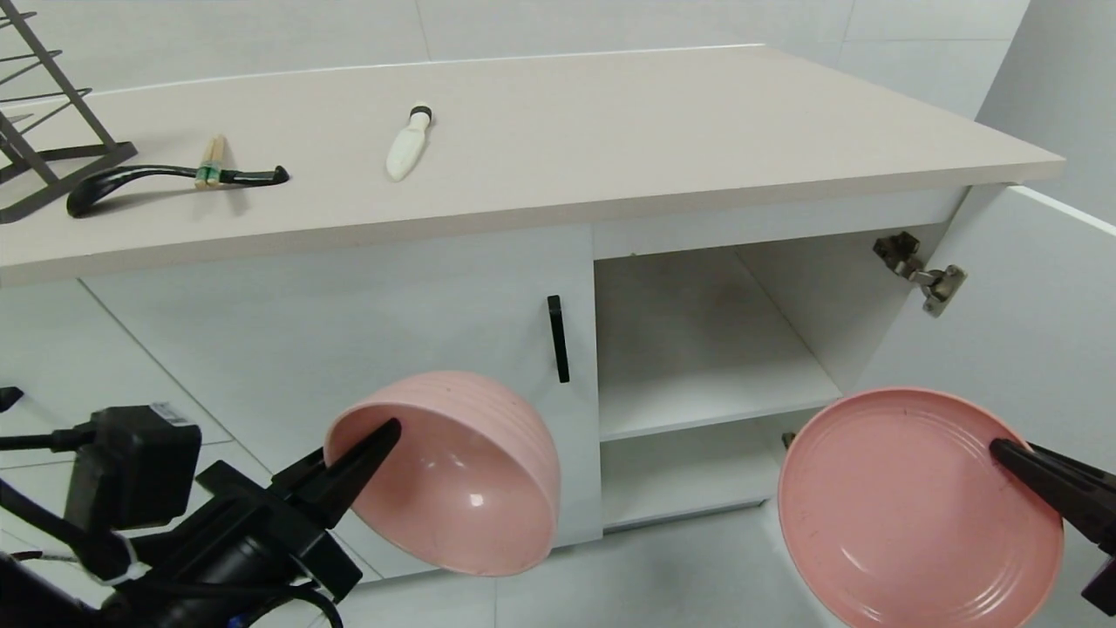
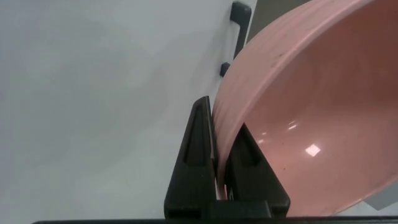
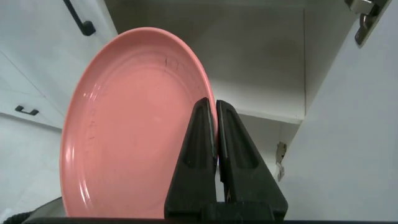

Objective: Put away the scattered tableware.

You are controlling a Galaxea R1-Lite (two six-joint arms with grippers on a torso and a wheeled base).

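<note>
Obs. 1: Your left gripper (image 1: 384, 433) has its jaws clenched on the rim of the pink bowl (image 1: 453, 475), one jaw inside and one outside the wall.
- Bowl: deep and round, with horizontal ribs on the outside. The inside is smooth and glossy, with a small light glint low down.
- It is held in the air, tipped on its side, low in front of the closed cabinet door (image 1: 349, 331) and just beside that door's black handle (image 1: 558, 338).

Obs. 2: Your right gripper (image 1: 1001, 448) has its jaws clamped on the edge of the pink plate (image 1: 907, 515).
- Plate: shallow and round, with concentric rings in the well and a few faint dark specks near the rim.
- It is held tilted up with its face toward the head camera, low in front of the open cabinet and near the swung-out door (image 1: 1029, 331).
- Behind it you see the white shelf (image 1: 697, 349).

Obs. 3: On the counter (image 1: 654, 131):
- A black spoon (image 1: 166, 179) has a short wooden clip on its handle.
- A white utensil (image 1: 408, 148) with a black end lies apart from them.
- A dark wire rack (image 1: 44, 122) stands at the far left.
</note>
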